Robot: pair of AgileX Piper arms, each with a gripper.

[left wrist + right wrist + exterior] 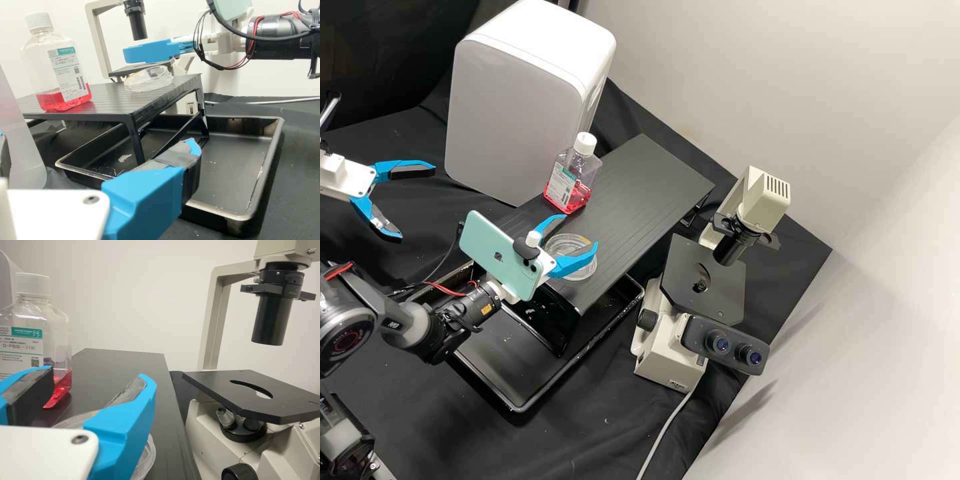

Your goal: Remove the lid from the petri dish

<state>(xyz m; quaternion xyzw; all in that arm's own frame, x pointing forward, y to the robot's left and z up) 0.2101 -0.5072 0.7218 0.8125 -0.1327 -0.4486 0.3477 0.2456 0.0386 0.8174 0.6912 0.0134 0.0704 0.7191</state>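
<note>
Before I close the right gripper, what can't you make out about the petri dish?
High view: the right gripper straddles the petri dish; its fingers cover the rim, so contact with the lid is unclear.
Right wrist view: the same fingers hide most of the dish, including the lid seam.
Left wrist view: the dish is too small to tell contents or whether the lid sits flat.
</note>
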